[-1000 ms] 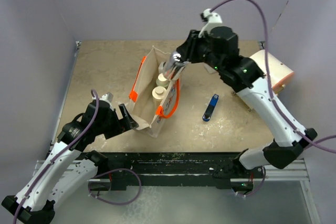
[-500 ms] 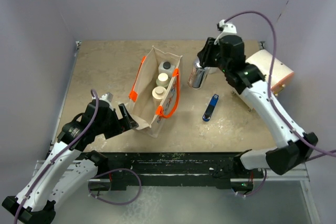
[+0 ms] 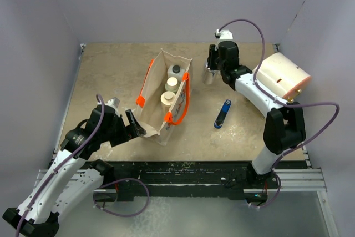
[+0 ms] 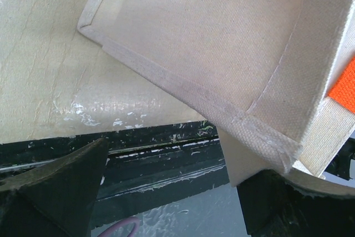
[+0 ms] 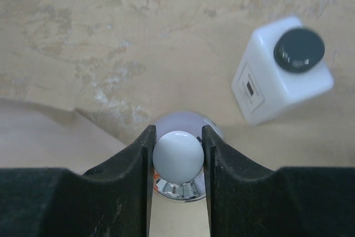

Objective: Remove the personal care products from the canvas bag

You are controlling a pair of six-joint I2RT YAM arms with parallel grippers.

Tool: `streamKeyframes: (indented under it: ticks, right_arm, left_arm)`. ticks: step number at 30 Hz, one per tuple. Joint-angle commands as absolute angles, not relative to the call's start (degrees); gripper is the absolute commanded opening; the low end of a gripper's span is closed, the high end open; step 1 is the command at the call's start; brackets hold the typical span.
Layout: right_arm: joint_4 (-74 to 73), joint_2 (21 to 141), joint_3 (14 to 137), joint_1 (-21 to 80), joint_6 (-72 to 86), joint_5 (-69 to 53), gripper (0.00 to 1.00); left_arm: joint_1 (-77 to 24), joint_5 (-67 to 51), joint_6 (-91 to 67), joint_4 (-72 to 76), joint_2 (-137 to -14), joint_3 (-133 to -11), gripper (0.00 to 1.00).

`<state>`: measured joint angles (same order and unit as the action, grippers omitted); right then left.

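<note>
Right tool [image 5: 177,137] pinches the silver-capped bottle [image 5: 177,162] by its top; left tool [image 4: 180,162] gapes beside the canvas bag [image 4: 222,54].

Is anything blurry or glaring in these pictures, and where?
Right wrist view: the white squarish bottle with a dark cap looks slightly smeared; chrome on the silver-capped bottle reflects light between the jaws. Left wrist view: the cream canvas bag shows crisp weave, the near jaws are soft, and the beige table glints at its edge. Top view: even light, faint shadows.

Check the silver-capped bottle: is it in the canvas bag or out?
Out. The right gripper is shut on the silver-capped bottle over the table, well to the right of the canvas bag.
</note>
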<state>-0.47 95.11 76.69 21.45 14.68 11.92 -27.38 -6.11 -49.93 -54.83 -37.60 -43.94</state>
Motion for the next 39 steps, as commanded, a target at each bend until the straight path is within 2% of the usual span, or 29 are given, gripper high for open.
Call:
streamKeyframes:
  ticks: [1,9,24,27,29,31,33,35,39]
  right_arm:
    - [20.45,95.43,82.67,20.64,6.77,9.95,0.00]
    - [19.07,103.21,90.72,19.37,4.98,11.29,0.00]
    - [19.61,108.52,91.68,18.19,3.90,11.41,0.00]
    - [19.85,108.91,90.98,18.11,3.14,12.34,0.03]
    - [18.39,109.46,91.79,18.15,2.23,12.04,0.12]
    - [16.74,109.16,92.04,18.15,1.79,12.33,0.26]
    - [15.37,108.20,91.64,18.16,1.60,13.87,0.47]
    - [14.14,106.89,91.26,18.19,0.78,14.96,0.62]
    - [10.61,102.55,88.53,18.23,2.30,16.04,0.72]
  left_arm:
    - [-26.63,-5.93,-48.44,-55.81,-38.03,-44.05,0.93]
    - [-25.80,-6.36,-48.17,-55.64,-38.04,-43.99,0.93]
    - [-24.96,-7.37,-47.50,-55.11,-37.94,-43.85,0.93]
    - [-24.93,-7.63,-47.30,-55.02,-38.32,-43.86,0.93]
    - [-24.89,-7.65,-47.28,-55.10,-38.22,-43.87,0.93]
    - [-24.87,-7.60,-47.33,-55.03,-38.00,-43.86,0.93]
    - [-24.82,-7.56,-47.37,-55.01,-37.68,-43.85,0.93]
    - [-24.70,-7.56,-47.37,-55.02,-37.83,-43.86,0.93]
    - [-24.61,-7.71,-47.23,-55.02,-38.01,-43.86,0.93]
